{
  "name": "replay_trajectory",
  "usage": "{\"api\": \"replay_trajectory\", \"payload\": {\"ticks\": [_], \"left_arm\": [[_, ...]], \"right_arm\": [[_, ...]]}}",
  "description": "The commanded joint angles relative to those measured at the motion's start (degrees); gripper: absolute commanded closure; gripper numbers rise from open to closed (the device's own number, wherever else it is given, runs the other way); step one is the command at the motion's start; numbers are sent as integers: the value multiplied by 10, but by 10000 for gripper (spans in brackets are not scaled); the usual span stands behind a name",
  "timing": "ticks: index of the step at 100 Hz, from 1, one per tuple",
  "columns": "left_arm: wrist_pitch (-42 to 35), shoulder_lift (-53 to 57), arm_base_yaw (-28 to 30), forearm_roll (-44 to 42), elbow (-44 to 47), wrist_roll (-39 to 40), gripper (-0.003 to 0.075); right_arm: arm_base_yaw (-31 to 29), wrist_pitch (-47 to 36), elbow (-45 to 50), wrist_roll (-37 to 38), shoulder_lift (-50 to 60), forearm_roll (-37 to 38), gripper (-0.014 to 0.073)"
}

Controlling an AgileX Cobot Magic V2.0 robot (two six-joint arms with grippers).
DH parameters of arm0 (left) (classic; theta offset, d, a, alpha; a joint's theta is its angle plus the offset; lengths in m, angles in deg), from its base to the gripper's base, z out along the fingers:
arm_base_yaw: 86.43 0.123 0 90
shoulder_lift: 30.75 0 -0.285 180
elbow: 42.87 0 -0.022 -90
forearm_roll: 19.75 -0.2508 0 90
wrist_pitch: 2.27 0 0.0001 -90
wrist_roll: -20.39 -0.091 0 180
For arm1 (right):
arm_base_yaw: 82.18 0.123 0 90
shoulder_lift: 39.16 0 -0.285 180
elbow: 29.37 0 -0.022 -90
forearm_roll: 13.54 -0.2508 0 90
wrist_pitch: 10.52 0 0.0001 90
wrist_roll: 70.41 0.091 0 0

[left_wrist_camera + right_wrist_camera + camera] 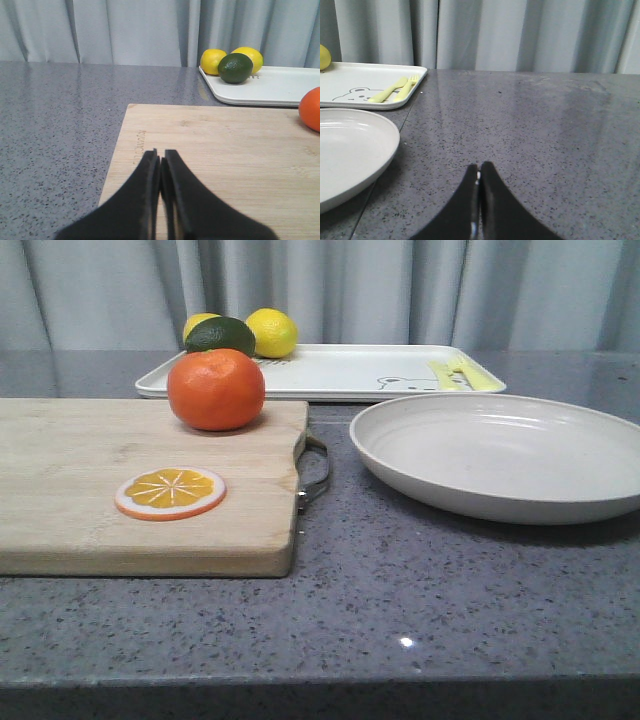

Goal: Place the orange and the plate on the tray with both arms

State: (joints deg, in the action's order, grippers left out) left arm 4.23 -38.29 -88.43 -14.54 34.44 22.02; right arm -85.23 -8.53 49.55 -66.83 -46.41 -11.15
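The orange (216, 389) sits on the far part of a wooden cutting board (80, 500); its edge shows in the left wrist view (312, 108). The off-white plate (500, 455) lies on the counter to the right, also in the right wrist view (350, 150). The cream tray (330, 370) with the bear drawing lies behind both, seen too in the left wrist view (270, 87) and the right wrist view (365, 85). My left gripper (160, 156) is shut and empty over the board's near left part. My right gripper (479, 167) is shut and empty over bare counter right of the plate. Neither gripper shows in the front view.
Two yellow lemons (272, 332) and a dark green lime (220, 335) sit at the tray's far left corner. A yellow-green fork and knife (450, 372) lie on the tray's right end. An orange slice disc (170, 492) lies on the board. Grey curtains hang behind the counter.
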Motion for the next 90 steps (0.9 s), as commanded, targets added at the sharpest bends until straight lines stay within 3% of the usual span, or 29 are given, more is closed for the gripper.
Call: {"api": "replay_trajectory", "payload": {"ticks": [1,90], "left_arm": [[-49,20,-5,1,1,4,741],[-79,20,-5,1,1,4,741]], "right_arm": [[-4,-43,-14,0,8,5,617],[-4,-56,-14,0,8,5,617]]}}
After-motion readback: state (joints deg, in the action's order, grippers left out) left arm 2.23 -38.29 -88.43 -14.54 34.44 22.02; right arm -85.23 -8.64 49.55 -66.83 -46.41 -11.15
